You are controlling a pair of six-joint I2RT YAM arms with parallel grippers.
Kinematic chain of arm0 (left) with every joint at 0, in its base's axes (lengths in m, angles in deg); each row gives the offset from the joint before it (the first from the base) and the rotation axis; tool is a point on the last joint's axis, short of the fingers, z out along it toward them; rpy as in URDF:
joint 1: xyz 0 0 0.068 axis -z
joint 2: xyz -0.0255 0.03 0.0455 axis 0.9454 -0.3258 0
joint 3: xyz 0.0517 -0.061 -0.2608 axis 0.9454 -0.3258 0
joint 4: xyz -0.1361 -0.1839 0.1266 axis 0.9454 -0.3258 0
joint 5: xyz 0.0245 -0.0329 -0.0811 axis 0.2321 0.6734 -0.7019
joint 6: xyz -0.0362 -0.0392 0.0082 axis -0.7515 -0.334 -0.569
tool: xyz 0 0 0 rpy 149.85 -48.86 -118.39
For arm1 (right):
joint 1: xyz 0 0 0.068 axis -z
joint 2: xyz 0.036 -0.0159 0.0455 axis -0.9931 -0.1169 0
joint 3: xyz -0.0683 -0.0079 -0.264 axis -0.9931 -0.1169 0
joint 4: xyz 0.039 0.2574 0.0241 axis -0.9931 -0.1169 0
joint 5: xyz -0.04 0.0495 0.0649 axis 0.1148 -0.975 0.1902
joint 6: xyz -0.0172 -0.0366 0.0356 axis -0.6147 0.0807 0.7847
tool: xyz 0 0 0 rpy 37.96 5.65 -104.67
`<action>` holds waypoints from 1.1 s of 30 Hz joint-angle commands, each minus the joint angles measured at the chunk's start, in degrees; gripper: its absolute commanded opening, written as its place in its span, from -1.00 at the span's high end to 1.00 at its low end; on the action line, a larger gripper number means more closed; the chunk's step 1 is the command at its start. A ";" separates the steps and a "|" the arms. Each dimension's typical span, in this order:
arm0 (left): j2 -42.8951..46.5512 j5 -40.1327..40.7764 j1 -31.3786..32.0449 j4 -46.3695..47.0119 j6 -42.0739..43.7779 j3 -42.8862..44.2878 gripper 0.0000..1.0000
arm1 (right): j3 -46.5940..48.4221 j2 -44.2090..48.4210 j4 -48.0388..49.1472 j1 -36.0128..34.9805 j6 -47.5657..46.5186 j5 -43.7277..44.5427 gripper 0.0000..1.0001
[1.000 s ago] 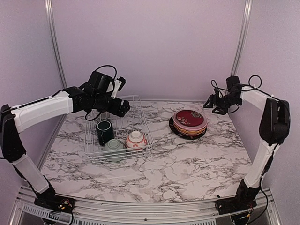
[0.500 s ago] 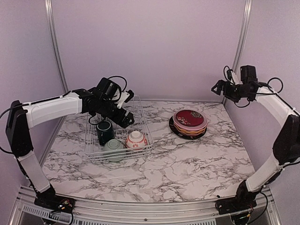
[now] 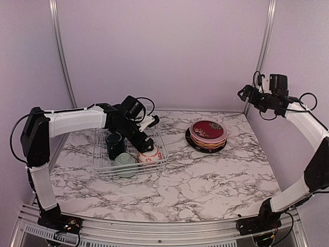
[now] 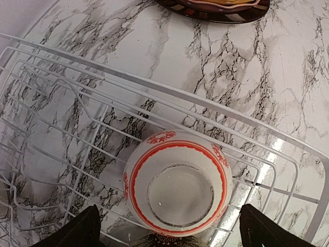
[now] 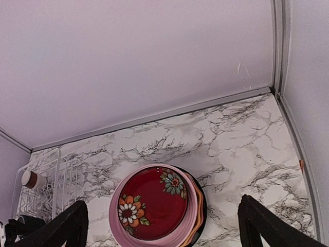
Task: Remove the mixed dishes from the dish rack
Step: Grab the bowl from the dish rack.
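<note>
The white wire dish rack (image 3: pixel 94 154) stands at the table's left. In it are a dark green mug (image 3: pixel 114 144), an upturned pale green bowl (image 3: pixel 125 163) and an upturned pink-white floral bowl (image 3: pixel 149 153). My left gripper (image 3: pixel 146 138) hangs open just above the floral bowl (image 4: pixel 177 182), its fingertips (image 4: pixel 77 231) to either side of the bowl and apart from it. A white-and-brown cup (image 5: pixel 32 179) shows at the rack's (image 5: pixel 43 193) far end. The stacked plates (image 3: pixel 207 135), floral red on top (image 5: pixel 154 206), sit right of centre. My right gripper (image 3: pixel 247 93) is open, raised near the back right corner.
Purple walls close in the back and both sides, with metal posts in the corners (image 3: pixel 264 46). Bare marble tabletop (image 3: pixel 195 185) lies in front of the rack and the plate stack. The plate stack's edge (image 4: pixel 216 6) shows beyond the rack wires (image 4: pixel 154 87).
My left arm has swung right and down from the rack's back to over the floral bowl. My right arm has risen away from the plate stack and its jaws have widened.
</note>
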 commanded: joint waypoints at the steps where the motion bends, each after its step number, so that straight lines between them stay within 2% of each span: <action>1: -2.40 0.91 1.36 -2.08 2.52 1.88 -0.90 | 1.17 -0.17 2.24 0.36 0.97 -2.84 -0.97; 11: -7.05 3.10 2.62 -2.50 3.00 3.86 -0.58 | 0.52 -0.85 3.10 0.35 1.85 -5.96 -0.97; 25: -7.19 2.04 1.93 -2.34 1.44 5.22 0.33 | 0.79 -3.51 1.99 0.37 1.16 -12.05 -0.94; 29: -5.38 1.41 1.46 -2.34 1.22 5.75 0.47 | -0.31 -4.41 3.27 0.22 2.29 -15.95 -0.92; 33: -3.01 1.07 0.88 -2.32 0.85 5.98 0.52 | -0.20 -5.50 3.42 -1.09 2.54 -16.85 -0.92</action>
